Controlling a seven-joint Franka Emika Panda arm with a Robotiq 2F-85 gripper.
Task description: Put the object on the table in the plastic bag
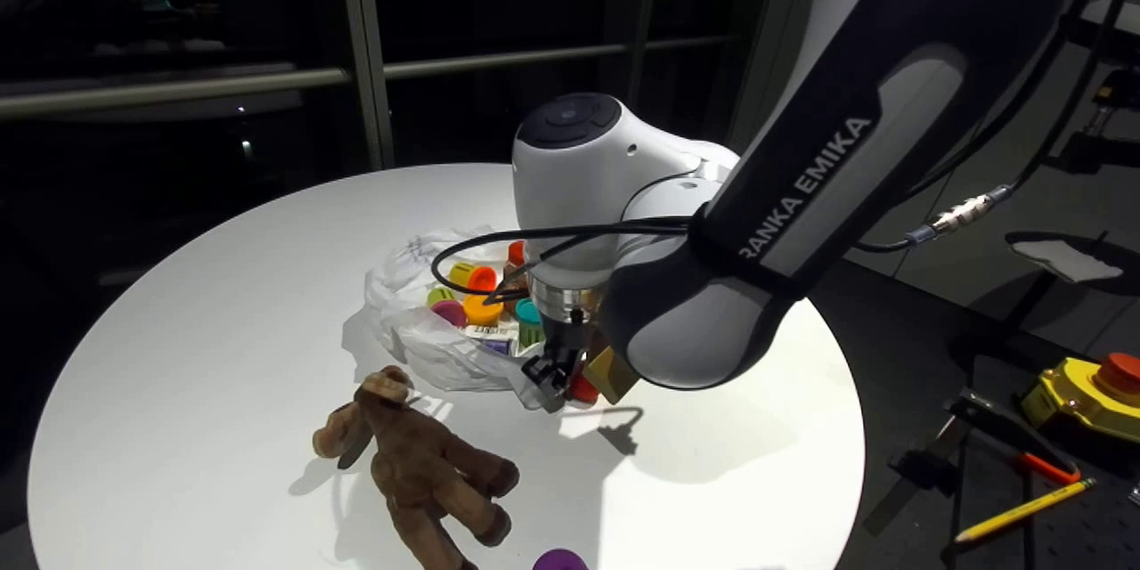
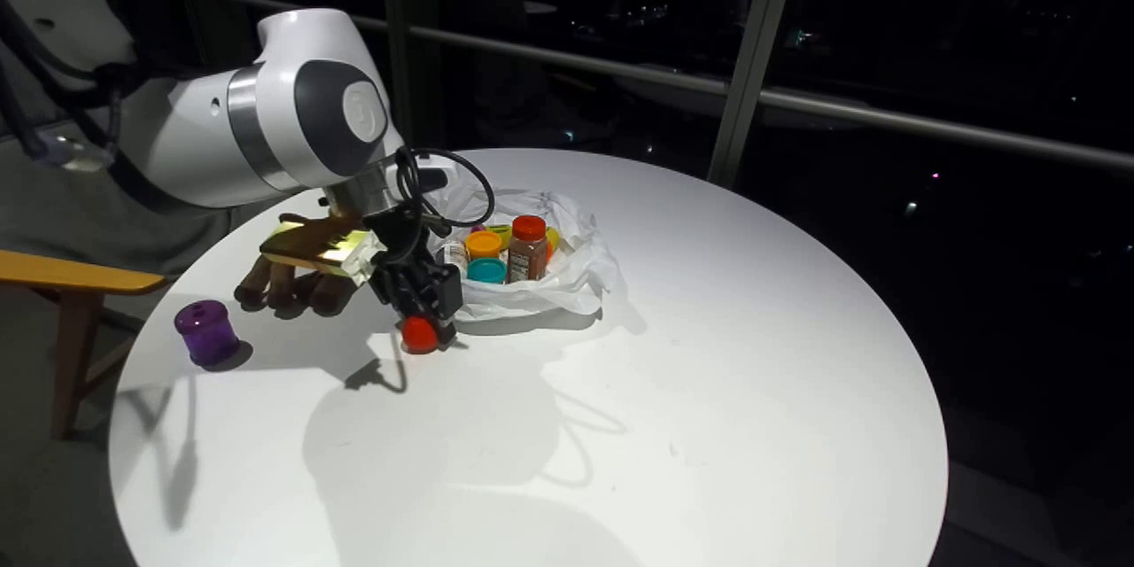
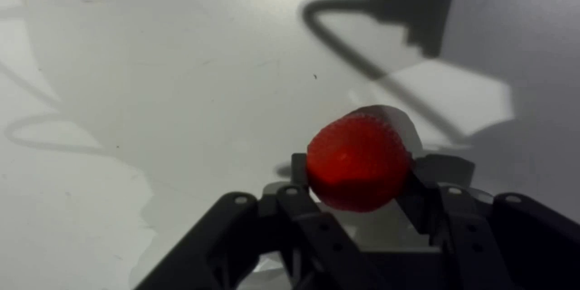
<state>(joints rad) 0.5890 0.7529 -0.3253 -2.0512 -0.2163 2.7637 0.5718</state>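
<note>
Tool (image 3: 356, 172): half open around the red object (image 3: 358, 158)
Bag (image 2: 549, 297): on the surface (image 2: 691, 363), two o'clock from the red object in an exterior view
Purple jar (image 2: 207, 335): nine o'clock there

Bent across the table edge (image 1: 818, 363), the Franka Emika Panda arm (image 1: 802, 196) points its Robotiq gripper (image 3: 355, 167) down, fingers (image 3: 299, 168) half open.
</note>
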